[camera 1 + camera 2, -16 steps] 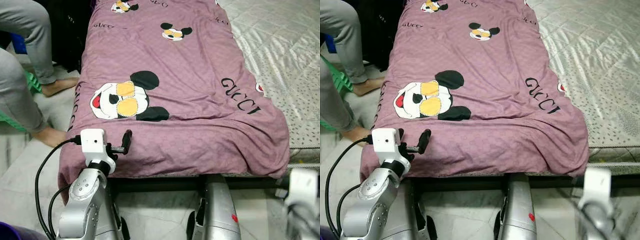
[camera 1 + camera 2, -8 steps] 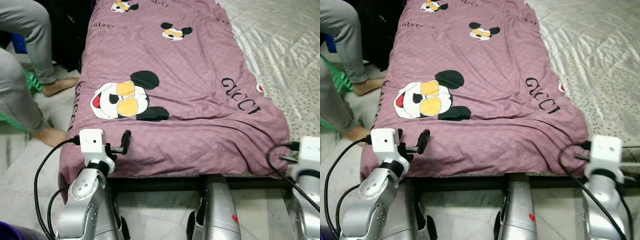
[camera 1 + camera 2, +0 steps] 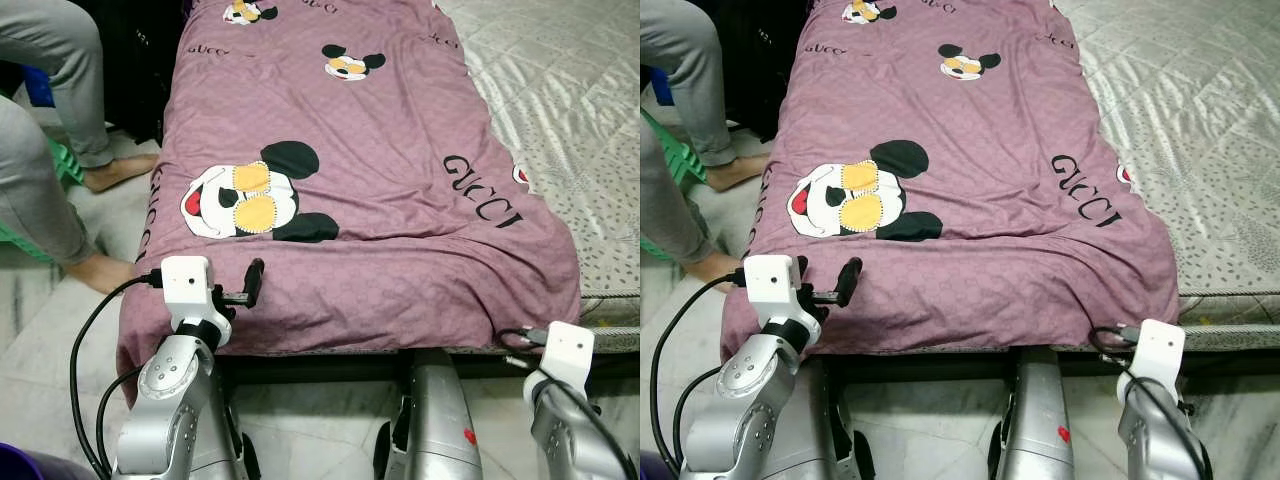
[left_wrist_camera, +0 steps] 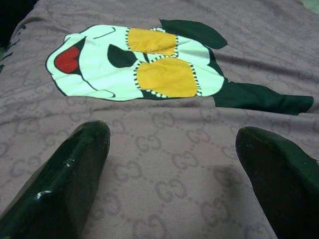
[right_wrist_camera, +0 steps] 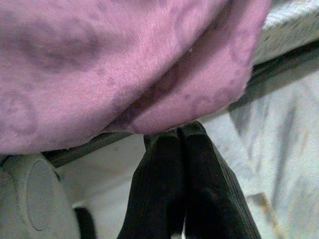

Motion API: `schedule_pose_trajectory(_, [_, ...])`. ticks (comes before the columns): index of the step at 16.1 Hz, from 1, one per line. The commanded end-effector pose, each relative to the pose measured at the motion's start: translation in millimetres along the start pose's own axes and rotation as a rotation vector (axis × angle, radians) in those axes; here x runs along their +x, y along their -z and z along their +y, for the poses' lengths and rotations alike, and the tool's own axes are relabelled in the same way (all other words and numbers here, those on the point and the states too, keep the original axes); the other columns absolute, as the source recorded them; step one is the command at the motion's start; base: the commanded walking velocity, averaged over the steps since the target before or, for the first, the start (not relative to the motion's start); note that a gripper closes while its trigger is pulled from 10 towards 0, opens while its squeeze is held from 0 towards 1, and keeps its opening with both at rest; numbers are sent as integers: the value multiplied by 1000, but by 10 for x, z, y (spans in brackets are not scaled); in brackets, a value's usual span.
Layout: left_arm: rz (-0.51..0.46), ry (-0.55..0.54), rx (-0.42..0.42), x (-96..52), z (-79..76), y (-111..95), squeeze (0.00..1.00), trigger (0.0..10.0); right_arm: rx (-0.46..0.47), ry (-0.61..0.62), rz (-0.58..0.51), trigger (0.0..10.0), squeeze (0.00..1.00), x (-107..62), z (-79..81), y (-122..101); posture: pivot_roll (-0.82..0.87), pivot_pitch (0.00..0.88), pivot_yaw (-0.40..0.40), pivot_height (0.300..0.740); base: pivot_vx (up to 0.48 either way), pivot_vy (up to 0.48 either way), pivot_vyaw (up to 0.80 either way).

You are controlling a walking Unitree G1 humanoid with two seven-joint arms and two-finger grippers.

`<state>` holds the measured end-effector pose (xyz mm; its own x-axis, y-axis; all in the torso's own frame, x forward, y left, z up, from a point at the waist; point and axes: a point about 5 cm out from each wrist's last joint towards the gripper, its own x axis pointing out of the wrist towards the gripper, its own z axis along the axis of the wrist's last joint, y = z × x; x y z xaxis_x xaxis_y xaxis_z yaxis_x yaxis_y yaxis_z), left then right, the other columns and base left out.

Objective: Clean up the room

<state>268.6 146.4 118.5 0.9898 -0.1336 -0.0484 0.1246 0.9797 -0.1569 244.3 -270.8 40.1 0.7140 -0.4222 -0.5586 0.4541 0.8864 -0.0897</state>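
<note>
Purple sheet spread on bed, both arms at near hem.

Sheet point(image 3: 370, 180) lies flat over the bed's left half, near edge draped off the end, slight wrinkles by the right corner; quilted mattress point(image 3: 570, 120) bare to the right. Could fit spreading it or abt to pull it off, can't tell which. L gripper point(image 3: 252, 283) raised over the near-left corner, wrist level, fingers point(image 4: 75, 174) spread wide just above the cloth, holding nothing. R gripper point(image 5: 179, 149) low under the hanging right corner, fingers pressed together, tips touching the hem fold; whether cloth is pinched betw them, can't tell. Person's legs point(image 3: 45, 150) stand left of bed.
</note>
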Motion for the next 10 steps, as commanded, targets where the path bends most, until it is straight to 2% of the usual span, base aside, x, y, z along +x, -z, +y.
schedule_pose_trajectory(1, [11,-13,9,-16,32,11,0,10000,28,0,102,0,0,23,-63,202,-54,207,-2,498,0,0,0])
schedule_pose_trajectory(4, [12,-13,11,-5,44,11,0,10000,32,66,118,0,0,24,-189,253,-55,202,4,498,0,0,0])
schedule_pose_trajectory(8, [17,-10,12,9,42,12,0,10000,-80,210,-33,0,0,2,-373,40,-55,200,8,498,0,0,0])
schedule_pose_trajectory(9, [19,-10,13,11,42,16,0,10000,-91,236,-55,3725,0,4,-416,5,-56,199,9,498,0,0,0])
schedule_pose_trajectory(10, [25,-11,14,8,42,24,0,10000,-132,268,-103,6824,604,-6,-467,-60,-56,199,9,498,0,0,0])
